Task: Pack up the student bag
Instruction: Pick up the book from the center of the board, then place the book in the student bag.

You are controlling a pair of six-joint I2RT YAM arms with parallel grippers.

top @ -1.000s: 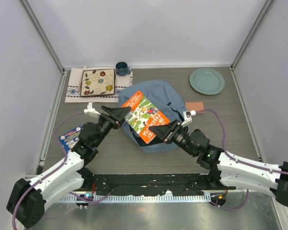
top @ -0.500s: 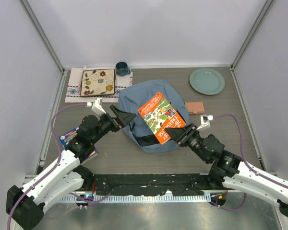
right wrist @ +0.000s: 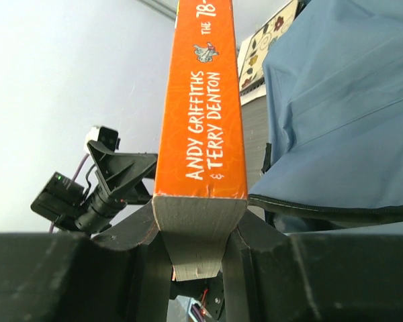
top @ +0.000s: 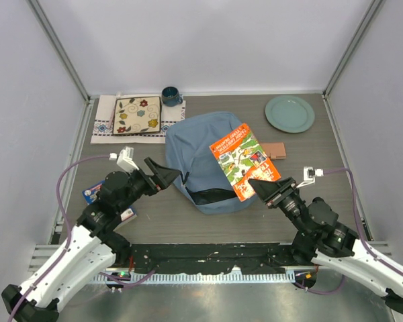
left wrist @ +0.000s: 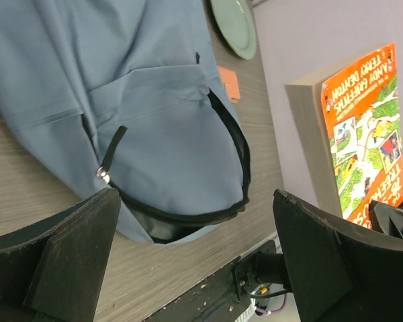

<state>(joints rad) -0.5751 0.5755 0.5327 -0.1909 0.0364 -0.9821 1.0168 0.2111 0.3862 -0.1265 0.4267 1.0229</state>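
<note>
My right hand (top: 260,186) is closed partway on the near end of an orange book (top: 245,161), both fingers (right wrist: 138,258) pressed to its covers and the spine facing the wrist camera. The book is raised off the table (top: 336,161), by the right edge of the bag (top: 198,147). My left hand (top: 168,176) is spread wide and holds nothing, just left of the bag's near end. The blue bag lies in the middle of the table, its zipped mouth (top: 211,196) gaping on the near side. A small brown block (top: 275,149) lies just right of the bag. A green plate (top: 289,113) is far right, with a dark mug (top: 170,96) and a patterned square dish (top: 137,115) on a cloth (top: 104,126) far left. A blue packet (top: 97,190) lies under my left arm.
</note>
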